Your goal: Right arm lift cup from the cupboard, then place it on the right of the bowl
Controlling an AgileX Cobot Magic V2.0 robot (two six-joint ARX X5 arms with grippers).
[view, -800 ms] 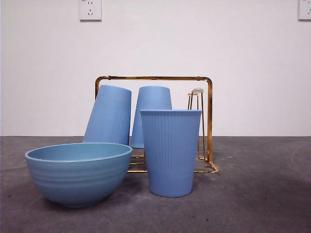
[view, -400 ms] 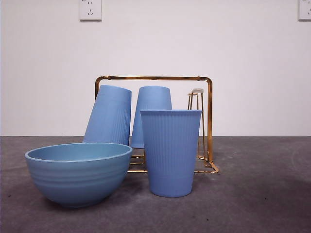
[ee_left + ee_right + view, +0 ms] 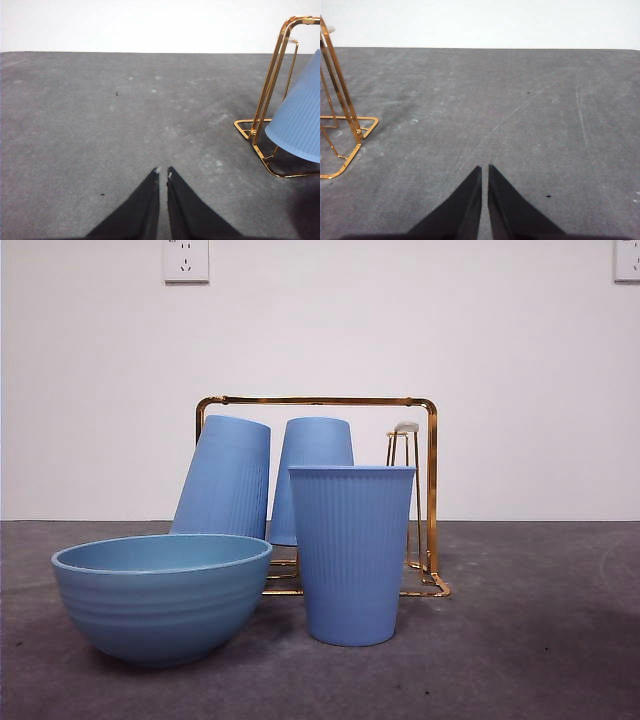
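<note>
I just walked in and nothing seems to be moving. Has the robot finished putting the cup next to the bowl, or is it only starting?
It looks finished. One cup stands upright on the table just right of the bowl, in front of the cupboard. Two other cups sit upturned on the cupboard. Nothing is in hand: the right gripper and left gripper are shut, empty, over bare table. Nothing appears left to do.

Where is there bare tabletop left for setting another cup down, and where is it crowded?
Bare table lies right of the upright cup and the rack, out to the picture's edge. A strip in front of the bowl is also free. Bowl, cup and rack crowd the middle. Both grippers, left and right, are over bare mat.
</note>
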